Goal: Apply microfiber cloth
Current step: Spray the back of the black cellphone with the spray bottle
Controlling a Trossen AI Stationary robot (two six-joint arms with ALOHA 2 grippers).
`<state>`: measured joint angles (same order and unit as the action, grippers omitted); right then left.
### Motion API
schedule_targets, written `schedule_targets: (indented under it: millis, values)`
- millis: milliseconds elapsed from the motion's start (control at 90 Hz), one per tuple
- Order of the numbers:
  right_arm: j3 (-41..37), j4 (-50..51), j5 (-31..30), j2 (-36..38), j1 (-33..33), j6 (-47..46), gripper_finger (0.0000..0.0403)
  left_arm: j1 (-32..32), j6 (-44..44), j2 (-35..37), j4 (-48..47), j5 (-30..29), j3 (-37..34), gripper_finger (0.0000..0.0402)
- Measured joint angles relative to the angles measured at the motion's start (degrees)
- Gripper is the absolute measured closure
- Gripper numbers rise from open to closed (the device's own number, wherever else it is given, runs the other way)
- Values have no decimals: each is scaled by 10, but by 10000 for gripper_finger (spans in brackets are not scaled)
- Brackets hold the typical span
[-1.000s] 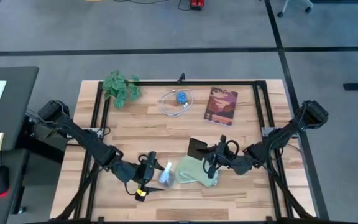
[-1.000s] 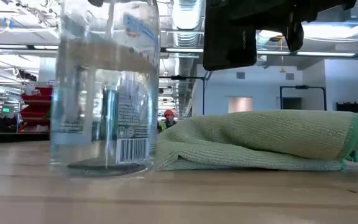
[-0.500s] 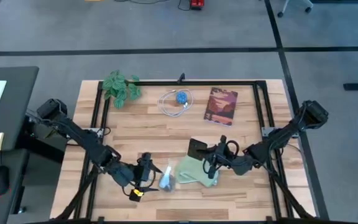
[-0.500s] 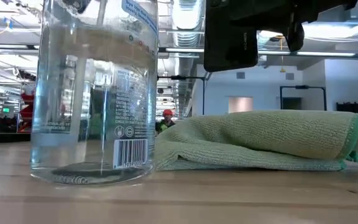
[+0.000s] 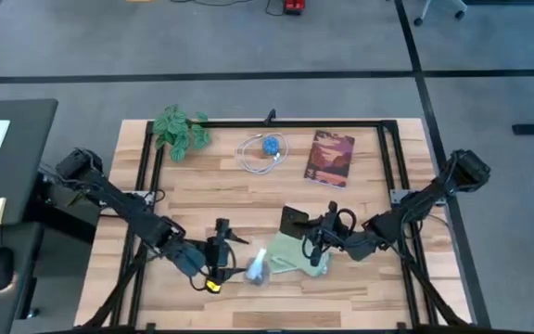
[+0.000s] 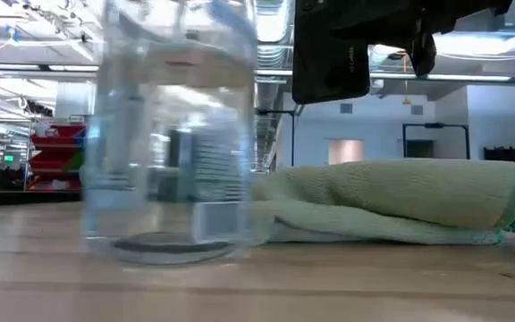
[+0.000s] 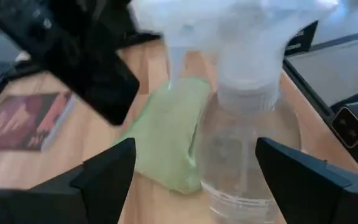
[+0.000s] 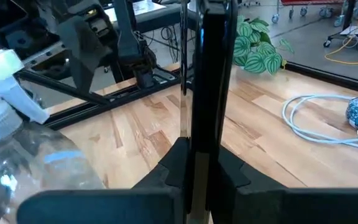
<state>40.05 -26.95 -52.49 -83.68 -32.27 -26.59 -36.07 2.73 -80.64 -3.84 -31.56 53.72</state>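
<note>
Clamped on a black phone [image 5: 294, 223], the right gripper [image 5: 315, 239] holds it on edge just above the microfiber cloth [image 5: 290, 255]. Spread wide, the left gripper [image 7: 191, 171] has its fingers either side of a clear spray bottle [image 5: 258, 269], which stands on the table [image 5: 360, 288] touching the cloth's left edge.

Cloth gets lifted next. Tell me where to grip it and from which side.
Pinch the cloth's near edge from above, probably. It lies folded flat, the bottle crowds its left side, and the phone in the right gripper hangs over its far part.
</note>
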Motion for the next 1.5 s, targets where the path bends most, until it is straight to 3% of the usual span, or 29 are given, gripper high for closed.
schedule_targets:
  millis: [322, 433, 911, 1189, 1500]
  values:
    - [0, -4, 0, 0, 0, -4, 385, 16, -35, -12, 79, 9, 0, 89]
    - [0, -6, 0, 0, 0, -4, 385, 16, -41, -12, 117, 41, 0, 89]
    - [0, -5, 0, 0, 0, -4, 385, 15, 68, -24, 152, 63, 0, 89]
    - [0, -15, 0, 0, 0, -1, 385, 15, 13, -101, 254, 64, 0, 89]
    - [0, -23, 0, 0, -3, 0, 385, 28, 8, -112, 285, 66, 0, 89]
